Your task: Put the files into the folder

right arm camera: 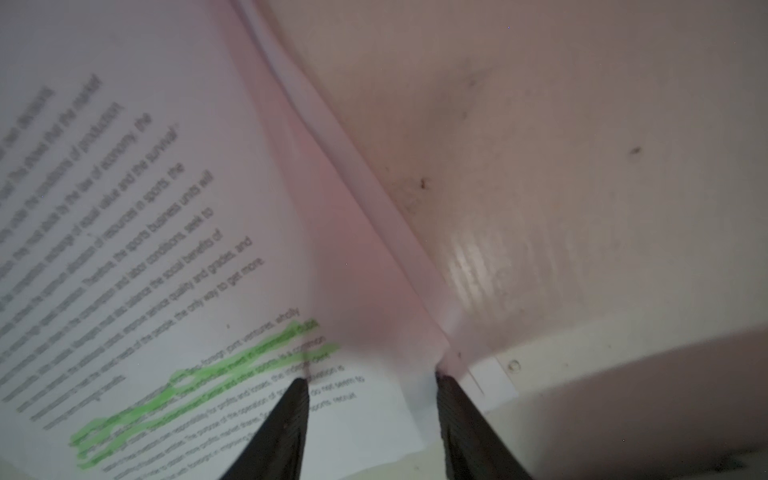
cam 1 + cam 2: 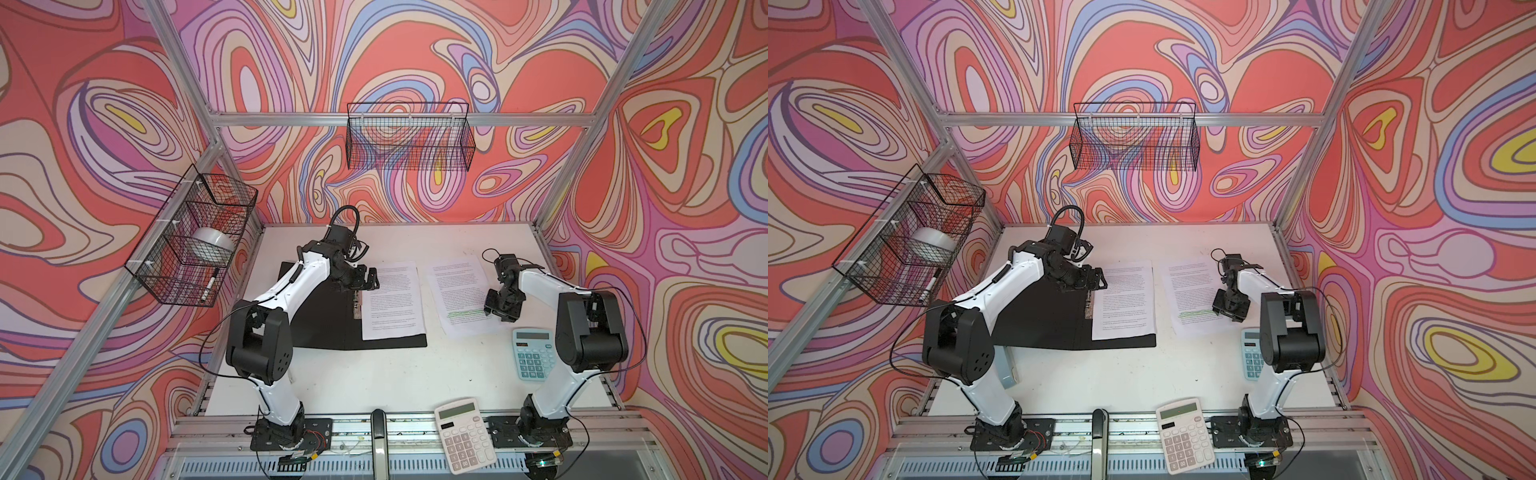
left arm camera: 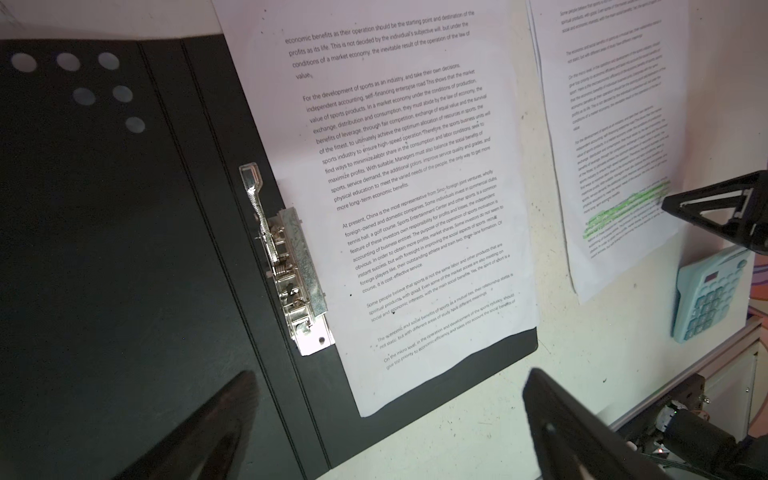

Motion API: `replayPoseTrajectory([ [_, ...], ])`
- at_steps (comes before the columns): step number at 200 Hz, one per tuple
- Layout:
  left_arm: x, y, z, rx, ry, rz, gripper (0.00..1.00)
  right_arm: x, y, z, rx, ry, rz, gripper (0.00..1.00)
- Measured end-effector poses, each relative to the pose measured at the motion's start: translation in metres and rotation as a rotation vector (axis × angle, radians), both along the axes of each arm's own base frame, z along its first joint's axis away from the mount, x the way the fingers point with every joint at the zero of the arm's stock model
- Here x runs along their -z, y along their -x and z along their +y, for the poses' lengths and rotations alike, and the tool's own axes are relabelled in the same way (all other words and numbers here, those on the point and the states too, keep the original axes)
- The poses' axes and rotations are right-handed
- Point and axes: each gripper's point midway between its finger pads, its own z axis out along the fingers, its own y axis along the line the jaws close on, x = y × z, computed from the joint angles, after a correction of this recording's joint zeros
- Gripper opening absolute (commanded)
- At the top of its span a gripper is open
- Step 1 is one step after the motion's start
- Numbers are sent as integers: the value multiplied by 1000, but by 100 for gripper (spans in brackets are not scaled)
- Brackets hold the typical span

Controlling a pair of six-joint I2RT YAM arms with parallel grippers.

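The folder point(image 2: 320, 328) point(image 2: 1050, 328) lies open at the table's centre-left, black inside point(image 3: 104, 249), with a metal clip point(image 3: 286, 257) along the spine. One printed sheet point(image 2: 392, 303) point(image 2: 1125, 299) point(image 3: 415, 208) rests on its right half. A second sheet with green highlighted lines point(image 2: 457, 291) point(image 2: 1192, 291) point(image 1: 145, 270) lies on the table to the right, with another sheet's margin showing under its edge. My left gripper point(image 2: 370, 280) point(image 3: 390, 374) hangs wide open over the folder near the clip. My right gripper point(image 2: 490, 309) point(image 1: 371, 377) stands open, with its fingers astride the highlighted sheet's right edge.
A light blue calculator point(image 2: 534, 353) sits just in front of the highlighted sheet, by the right arm. A white calculator point(image 2: 465, 434) lies at the front edge. A wire basket point(image 2: 195, 237) with a white bowl hangs on the left, and another basket point(image 2: 409, 137) on the back wall.
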Motion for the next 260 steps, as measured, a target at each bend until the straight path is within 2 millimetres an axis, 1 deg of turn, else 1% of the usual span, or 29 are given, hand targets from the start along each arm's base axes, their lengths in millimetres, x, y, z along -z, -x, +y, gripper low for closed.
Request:
replayPoseTrajectory([
  [25,6,4,1,0,-5,15,100,2,-2,-3,-9,22,1,42],
  [34,6,5,2,0,-6,17,100,2,-3,-4,-15,27,-1,36],
  [46,6,6,2,-1,-8,16,100,2,-4,-5,-19,34,-6,25],
  [56,6,7,3,-1,-8,13,100,2,-5,-6,-19,41,-12,19],
  [75,2,8,3,-1,-6,3,100,1,-7,-9,-22,58,-20,13],
  [105,-1,8,3,-2,-5,-5,100,-3,-6,-13,-26,84,-31,0],
  [126,-1,8,3,-2,-6,-7,100,-18,-9,-13,-29,79,-72,0],
  [148,-2,8,4,-3,-7,-10,100,-43,-15,-5,-37,35,-141,0],
  [176,-6,7,5,-6,-11,-22,100,-82,-35,9,-56,-39,-240,0],
  [192,-8,7,5,-6,-11,-28,100,-94,-43,15,-72,-69,-266,1],
  [209,-9,7,6,-6,-11,-32,100,-94,-43,17,-79,-79,-255,6],
  [220,-10,8,6,-7,-12,-35,100,-88,-38,16,-77,-76,-224,9],
  [233,-11,8,6,-7,-11,-38,100,-81,-31,14,-73,-66,-190,16],
  [260,-12,8,6,-7,-10,-40,100,-71,-18,11,-71,-51,-135,25],
])
